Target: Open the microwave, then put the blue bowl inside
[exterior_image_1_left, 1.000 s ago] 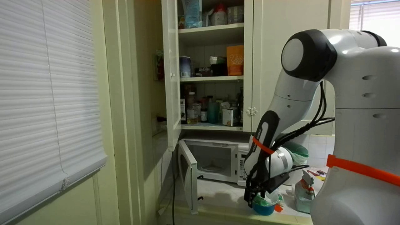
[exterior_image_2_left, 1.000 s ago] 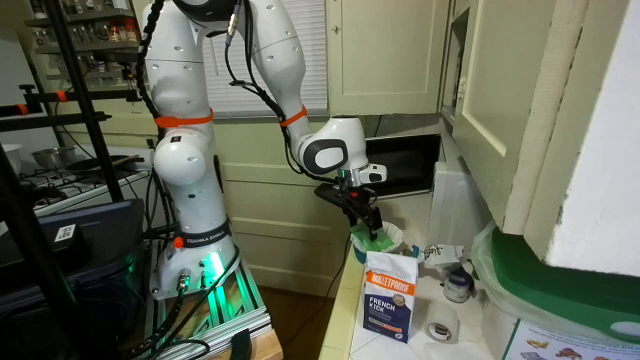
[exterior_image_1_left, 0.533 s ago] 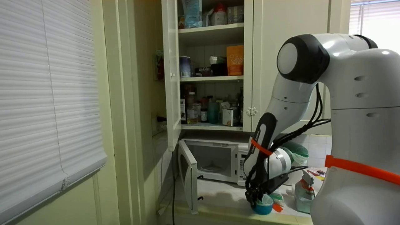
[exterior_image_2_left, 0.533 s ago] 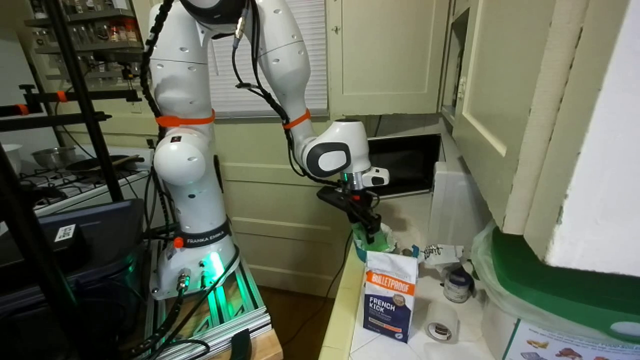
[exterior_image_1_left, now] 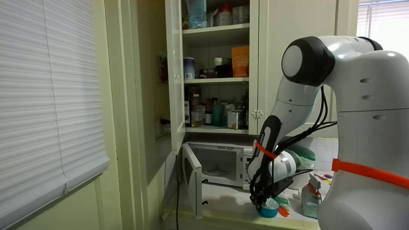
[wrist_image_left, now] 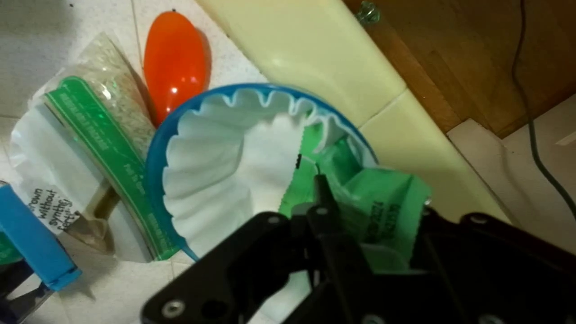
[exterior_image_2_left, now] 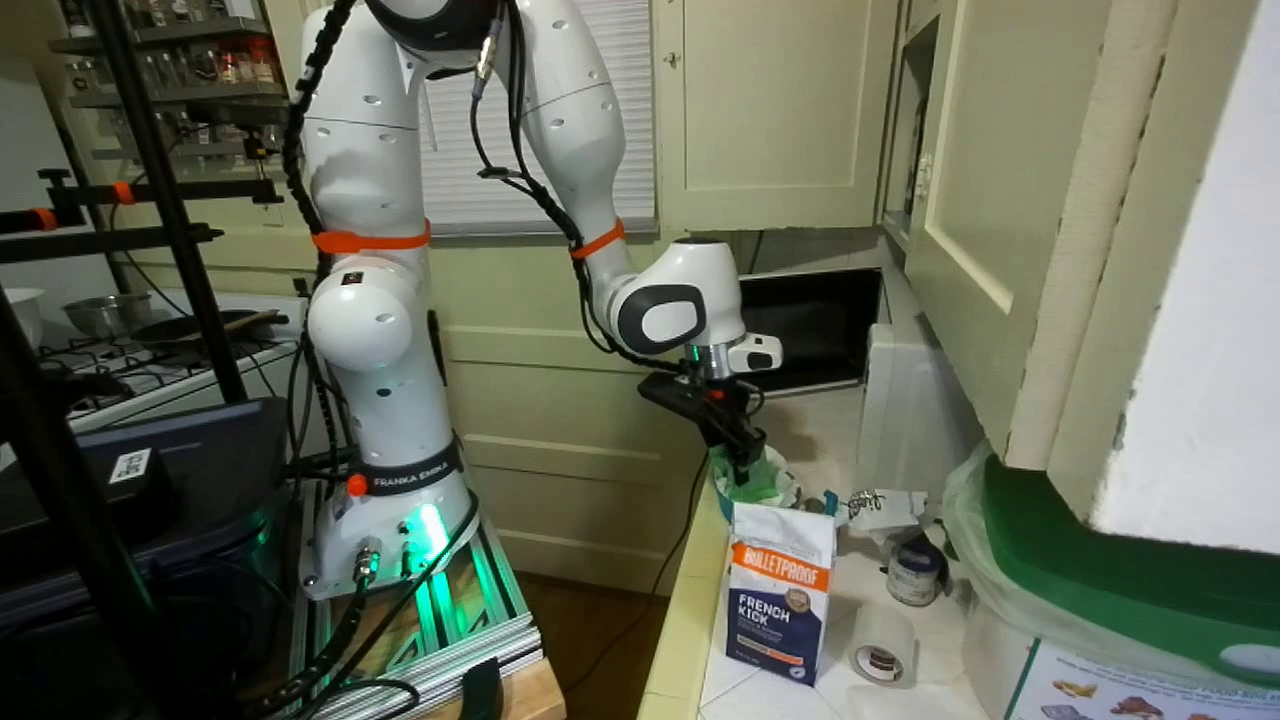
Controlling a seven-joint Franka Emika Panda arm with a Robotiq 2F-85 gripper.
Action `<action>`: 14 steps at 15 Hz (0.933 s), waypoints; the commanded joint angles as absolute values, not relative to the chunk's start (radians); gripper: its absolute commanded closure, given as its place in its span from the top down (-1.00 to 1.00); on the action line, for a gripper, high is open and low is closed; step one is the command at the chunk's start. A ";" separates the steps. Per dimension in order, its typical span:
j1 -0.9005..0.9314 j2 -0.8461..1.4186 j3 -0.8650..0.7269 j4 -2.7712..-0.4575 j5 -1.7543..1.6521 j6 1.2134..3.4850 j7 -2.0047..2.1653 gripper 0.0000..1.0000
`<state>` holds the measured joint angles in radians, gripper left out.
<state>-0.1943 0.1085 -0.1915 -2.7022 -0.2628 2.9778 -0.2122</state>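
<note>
Tool (wrist_image_left: 374,199) at the blue bowl (exterior_image_1_left: 269,212) and a green packet (wrist_image_left: 360,182); cannot tell whether it grips either. Microwave (exterior_image_1_left: 220,159) stands open.

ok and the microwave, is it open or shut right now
Open: in an exterior view, the microwave has its door swung out, baring its interior.

You have a blue bowl (wrist_image_left: 155,180) that looks like smooth plastic, its pleated liner (wrist_image_left: 207,180) like matt paper. You see hard gloss on the orange oval object (wrist_image_left: 174,65), a creased sheen on the green packet (wrist_image_left: 382,195), glazed counter-edge tiles (wrist_image_left: 310,49) and a grained wooden floor (wrist_image_left: 429,67).
</note>
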 commanded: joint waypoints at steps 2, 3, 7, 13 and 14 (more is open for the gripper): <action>-0.166 0.080 -0.208 -2.683 -0.330 2.958 -0.220 -0.86; -0.161 0.073 -0.204 -2.672 -0.346 2.945 -0.234 -0.86; -0.131 0.055 -0.195 -2.617 -0.429 2.893 -0.235 -0.86; -0.096 0.063 -0.136 -2.502 -0.467 2.839 -0.302 -0.86; -0.091 0.070 -0.122 -2.484 -0.455 2.836 -0.326 -0.86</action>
<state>-0.1065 0.0664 -0.1482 -2.5353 -0.4481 2.8839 -0.2746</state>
